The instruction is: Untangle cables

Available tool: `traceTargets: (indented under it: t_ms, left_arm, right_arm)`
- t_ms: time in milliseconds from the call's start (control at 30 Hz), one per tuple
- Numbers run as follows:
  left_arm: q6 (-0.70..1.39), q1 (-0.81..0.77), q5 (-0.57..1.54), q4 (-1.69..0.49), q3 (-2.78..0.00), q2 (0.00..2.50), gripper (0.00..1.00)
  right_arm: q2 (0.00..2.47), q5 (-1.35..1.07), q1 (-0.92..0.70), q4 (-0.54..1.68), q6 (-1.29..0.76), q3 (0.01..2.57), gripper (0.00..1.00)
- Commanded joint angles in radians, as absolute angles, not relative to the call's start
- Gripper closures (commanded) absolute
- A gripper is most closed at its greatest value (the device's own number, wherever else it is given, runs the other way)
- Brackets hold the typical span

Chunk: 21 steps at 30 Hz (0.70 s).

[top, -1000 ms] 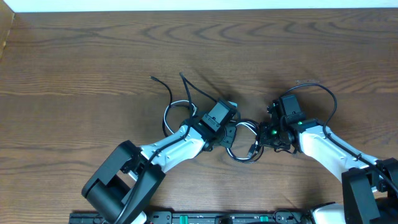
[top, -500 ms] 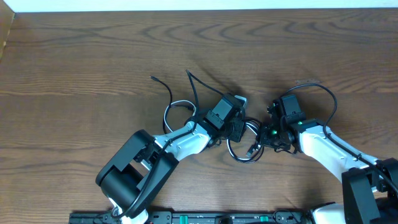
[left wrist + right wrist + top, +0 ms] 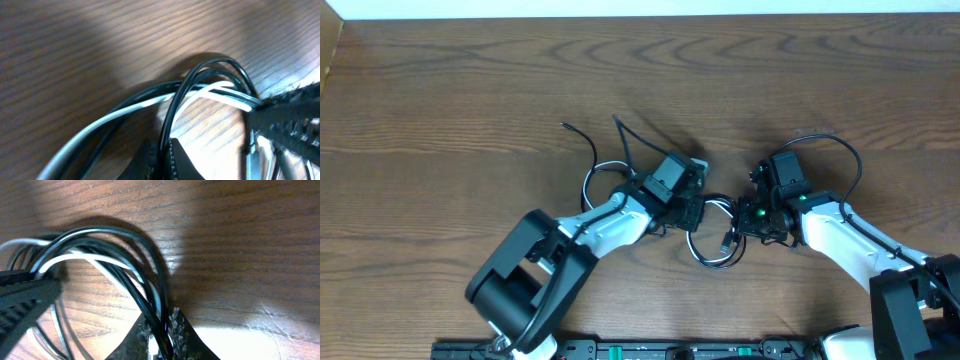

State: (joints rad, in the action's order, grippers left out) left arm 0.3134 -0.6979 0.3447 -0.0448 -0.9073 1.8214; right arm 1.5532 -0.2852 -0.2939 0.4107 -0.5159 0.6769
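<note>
black and white cables (image 3: pixel 712 232) sit tangled at the middle of the wood table (image 3: pixel 470 100), between my grippers. left gripper (image 3: pixel 162 157) pinched tight on a black strand, right gripper (image 3: pixel 161 330) clamped on black strands too.

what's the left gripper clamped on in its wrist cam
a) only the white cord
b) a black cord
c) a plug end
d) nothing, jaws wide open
b: in the left wrist view the black cord curves down from the loop straight into the closed left gripper, while the white cord passes across farther up, clear of the tips.
</note>
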Motion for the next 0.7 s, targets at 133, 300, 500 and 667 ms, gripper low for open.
traceTargets:
  t_ms: [133, 300, 500, 667]
  left_arm:
    - [0.309, -0.605, 0.632, -0.056, -0.888, 1.688, 0.92]
    - [0.307, -0.594, 0.722, -0.117, -0.888, 1.685, 0.92]
    - [0.255, -0.594, 0.714, -0.193, -0.888, 1.685, 0.92]
    - [0.255, -0.593, 0.741, -0.197, -0.888, 1.682, 0.92]
  right_arm:
    - [1.571, -0.254, -0.295, 0.420, -0.527, 0.657, 0.87]
    - [1.571, -0.255, -0.295, 0.420, -0.527, 0.657, 0.75]
    - [1.571, -0.258, -0.295, 0.419, -0.526, 0.657, 0.56]
    - [1.571, -0.257, -0.295, 0.419, -0.527, 0.657, 0.47]
